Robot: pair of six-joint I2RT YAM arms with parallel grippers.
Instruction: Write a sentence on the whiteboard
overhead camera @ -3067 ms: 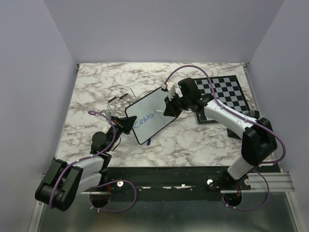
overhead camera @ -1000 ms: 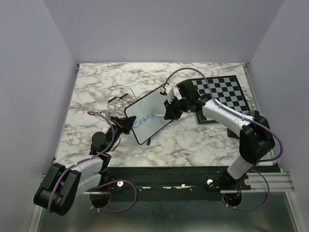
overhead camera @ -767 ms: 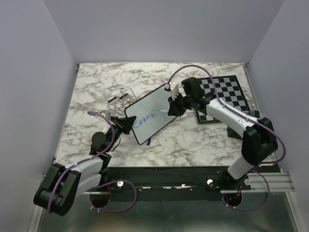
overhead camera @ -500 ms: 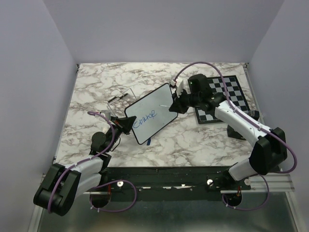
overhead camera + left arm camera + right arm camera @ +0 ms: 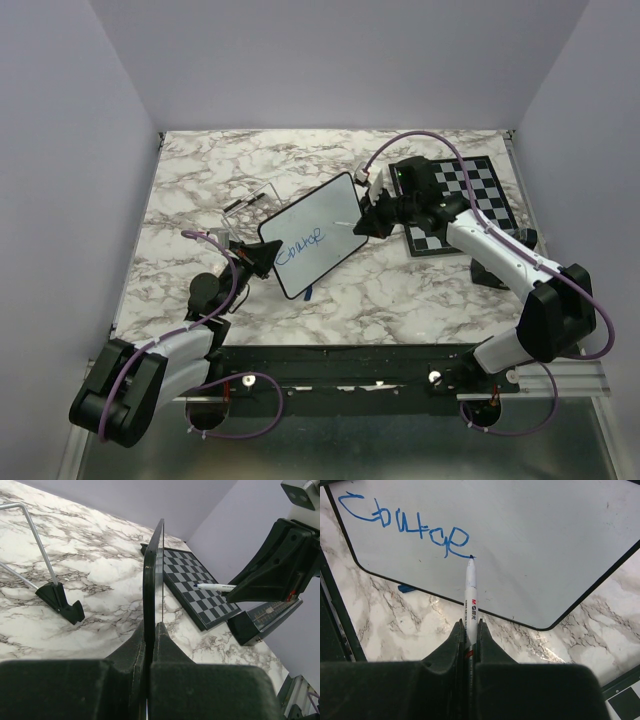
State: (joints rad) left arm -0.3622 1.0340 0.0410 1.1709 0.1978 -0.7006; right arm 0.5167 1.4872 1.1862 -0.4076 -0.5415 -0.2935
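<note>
The whiteboard (image 5: pixel 315 232) is a glossy white board with a thin black frame, held tilted near the table's middle. My left gripper (image 5: pixel 263 258) is shut on its lower left edge, and the left wrist view shows the board edge-on (image 5: pixel 152 565) between the jaws. One blue handwritten word (image 5: pixel 301 243) runs along the board's lower part and also shows in the right wrist view (image 5: pixel 405 527). My right gripper (image 5: pixel 372 216) is shut on a white marker (image 5: pixel 470 592) with a blue tip. The tip points at the board near the word's end, seemingly off the surface.
A black-and-white chessboard (image 5: pixel 460 200) lies at the back right, under my right arm. A wire stand (image 5: pixel 248 200) with black feet sits left of the board, also in the left wrist view (image 5: pixel 37 545). A small blue cap (image 5: pixel 306 294) lies below the board.
My right gripper has moved the marker slightly up and to the right, still near the end of the written word. The left gripper and board have stayed put.
</note>
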